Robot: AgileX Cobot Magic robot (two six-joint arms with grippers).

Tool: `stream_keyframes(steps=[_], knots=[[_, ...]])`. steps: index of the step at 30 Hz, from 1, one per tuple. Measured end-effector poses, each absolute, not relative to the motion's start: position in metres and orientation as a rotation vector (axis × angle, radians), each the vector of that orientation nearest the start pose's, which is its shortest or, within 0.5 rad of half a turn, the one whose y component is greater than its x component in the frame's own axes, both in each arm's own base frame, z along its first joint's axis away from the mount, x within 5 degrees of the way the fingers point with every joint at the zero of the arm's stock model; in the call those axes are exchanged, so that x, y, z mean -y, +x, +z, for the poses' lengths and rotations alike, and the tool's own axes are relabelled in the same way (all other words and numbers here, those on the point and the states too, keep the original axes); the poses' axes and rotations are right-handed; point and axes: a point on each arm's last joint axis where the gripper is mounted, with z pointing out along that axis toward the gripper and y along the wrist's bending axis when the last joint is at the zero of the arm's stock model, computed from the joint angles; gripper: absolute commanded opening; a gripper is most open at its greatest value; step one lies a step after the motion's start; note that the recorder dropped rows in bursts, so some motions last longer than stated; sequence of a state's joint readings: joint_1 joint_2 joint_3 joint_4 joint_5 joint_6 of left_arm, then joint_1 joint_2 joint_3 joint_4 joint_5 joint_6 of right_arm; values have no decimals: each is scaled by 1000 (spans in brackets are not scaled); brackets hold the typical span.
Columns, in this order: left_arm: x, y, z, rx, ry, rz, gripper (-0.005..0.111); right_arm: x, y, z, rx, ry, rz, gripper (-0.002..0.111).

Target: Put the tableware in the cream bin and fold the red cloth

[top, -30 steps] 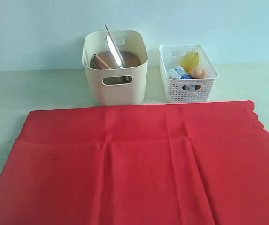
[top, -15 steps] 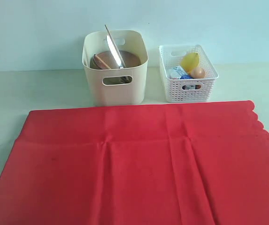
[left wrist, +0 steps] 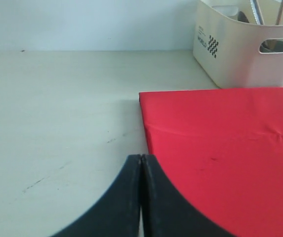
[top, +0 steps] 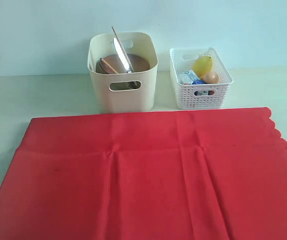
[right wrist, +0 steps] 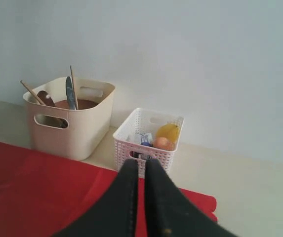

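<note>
The left tool (left wrist: 141,165) is closed on nothing, its tips pressed together over the left edge of the red cloth (top: 148,170). The right tool (right wrist: 141,170) is also closed and empty, above the cloth's right part. The cloth lies spread flat on the near counter (top: 43,95), its scalloped edge on the right. Just beyond its far edge stands the cream bin (top: 123,97), holding the round brown plate (top: 133,62), wooden spoon (top: 106,66) and table knife (top: 123,55). The white lattice basket (top: 203,95) with a lemon (top: 202,65) and an egg (top: 211,77) stands to the bin's right.
</note>
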State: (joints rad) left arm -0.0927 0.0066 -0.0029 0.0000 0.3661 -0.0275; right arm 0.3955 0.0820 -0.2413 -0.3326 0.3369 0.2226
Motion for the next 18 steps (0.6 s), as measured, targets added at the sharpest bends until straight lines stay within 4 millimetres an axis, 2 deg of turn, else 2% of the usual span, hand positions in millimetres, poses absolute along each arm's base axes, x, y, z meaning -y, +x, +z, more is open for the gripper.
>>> stream_keyframes(steps=[14,18], knots=[[10,52,182,-1853,142,-144,0,-17,74,250,-1880,-285,129,6],[9,51,204,-1803,138,-148,0,-18,77,253,-1905,-254,144,6]])
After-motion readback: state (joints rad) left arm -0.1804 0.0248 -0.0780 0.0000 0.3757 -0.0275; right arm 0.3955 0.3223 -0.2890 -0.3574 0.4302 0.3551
